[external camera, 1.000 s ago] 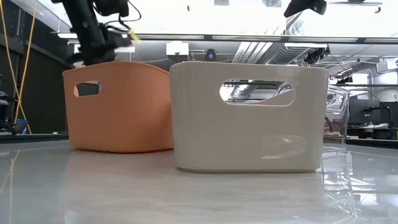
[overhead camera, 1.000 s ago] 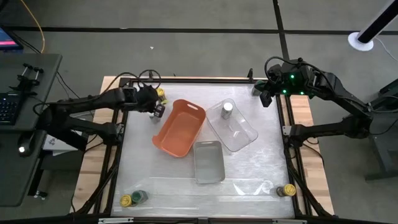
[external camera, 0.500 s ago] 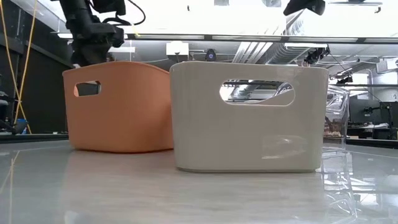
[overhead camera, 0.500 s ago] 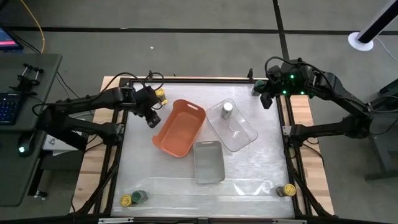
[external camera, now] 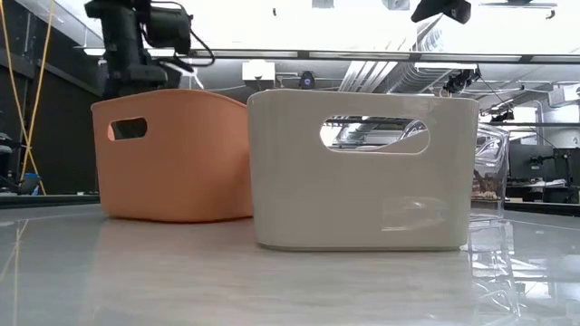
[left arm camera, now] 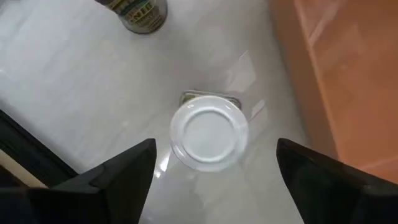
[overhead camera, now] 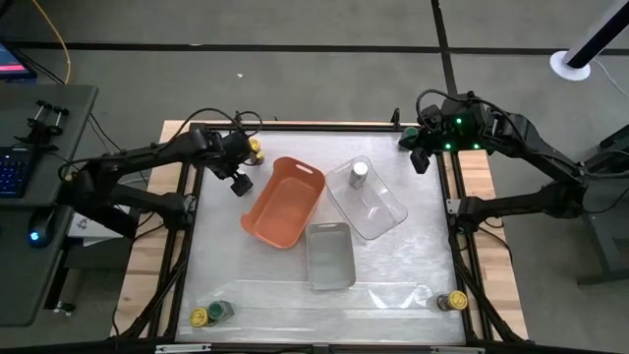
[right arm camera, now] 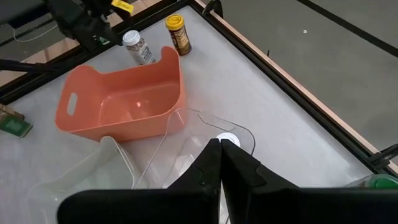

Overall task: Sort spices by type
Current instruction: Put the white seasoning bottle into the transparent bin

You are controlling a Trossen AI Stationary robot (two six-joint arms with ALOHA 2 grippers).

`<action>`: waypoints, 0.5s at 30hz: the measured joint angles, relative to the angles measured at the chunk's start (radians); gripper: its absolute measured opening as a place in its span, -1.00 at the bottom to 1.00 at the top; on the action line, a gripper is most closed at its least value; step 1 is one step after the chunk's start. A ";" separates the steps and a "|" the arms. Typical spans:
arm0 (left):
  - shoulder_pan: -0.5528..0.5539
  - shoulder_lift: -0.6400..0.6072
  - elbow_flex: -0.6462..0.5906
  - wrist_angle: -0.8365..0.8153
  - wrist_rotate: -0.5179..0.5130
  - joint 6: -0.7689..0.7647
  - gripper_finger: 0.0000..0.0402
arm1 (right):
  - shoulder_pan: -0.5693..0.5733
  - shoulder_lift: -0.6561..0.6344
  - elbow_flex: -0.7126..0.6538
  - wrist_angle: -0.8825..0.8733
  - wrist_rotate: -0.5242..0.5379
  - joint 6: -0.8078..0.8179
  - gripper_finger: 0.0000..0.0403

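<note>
**White-lidded jar stands between spread left fingers beside the orange tray**

At the table's far left, the left gripper [left arm camera: 211, 174] hangs with fingers spread wide over a white-lidded spice jar [left arm camera: 209, 135], which stands upright on the table [overhead camera: 393, 280], free of both fingers. A yellow-lidded jar [right arm camera: 177, 32] stands near it. Just beside them lies the orange tray [overhead camera: 285, 202], then the grey tray [overhead camera: 329, 256] and the clear tray [overhead camera: 369, 202] holding a white-lidded jar [overhead camera: 360, 172]. The right gripper [right arm camera: 221, 165], fingers pressed together, hovers at the far right corner
</note>
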State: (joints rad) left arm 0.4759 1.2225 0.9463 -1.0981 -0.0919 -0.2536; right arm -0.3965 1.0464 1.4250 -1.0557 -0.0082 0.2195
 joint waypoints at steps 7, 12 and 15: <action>0.016 0.104 0.000 0.000 -0.006 0.044 0.60 | 0.000 0.008 0.000 0.000 0.000 0.000 -1.00; 0.016 0.173 0.000 0.013 -0.006 0.074 0.60 | 0.000 0.007 0.000 0.000 0.000 0.000 -1.00; 0.016 0.207 0.000 0.027 -0.006 0.075 0.60 | 0.000 0.007 0.000 0.000 0.000 0.000 -1.00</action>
State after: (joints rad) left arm 0.4915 1.4299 0.9463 -1.0714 -0.0975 -0.1784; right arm -0.3965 1.0538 1.4250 -1.0560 -0.0082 0.2192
